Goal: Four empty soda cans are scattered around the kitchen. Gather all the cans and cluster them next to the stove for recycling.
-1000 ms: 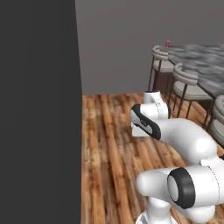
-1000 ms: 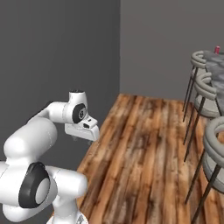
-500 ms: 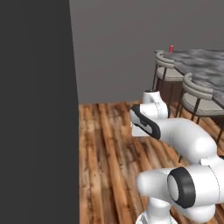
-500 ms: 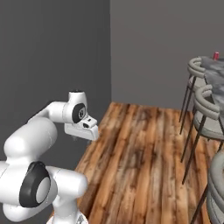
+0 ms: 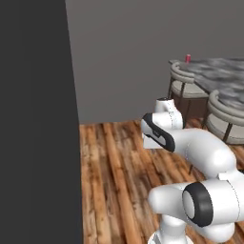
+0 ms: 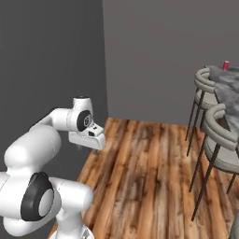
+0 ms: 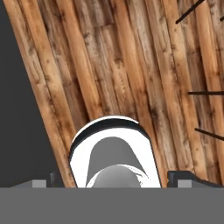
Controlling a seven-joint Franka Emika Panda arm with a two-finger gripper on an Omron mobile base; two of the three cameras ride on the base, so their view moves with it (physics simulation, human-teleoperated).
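Tool [image 6: 92, 140]: apparently empty, spread unclear. 1 can [image 5: 188, 58] on the worktop [image 5: 217, 71]'s far corner: likely light, slippery, dentable; grip mid-body.

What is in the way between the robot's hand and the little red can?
The hand is far from the soda can on the grey counter. Two bar stools stand along the counter's near side, beyond open wooden floor.

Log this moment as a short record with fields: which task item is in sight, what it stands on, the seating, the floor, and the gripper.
can in sight: one small red cylindrical soda can, upright at the counter's far end
support: grey marbled counter
seating: round grey-backed bar stools on thin dark legs beside the counter
floor: brown wood planks
gripper: fingertips wide apart over the floor, holding nothing
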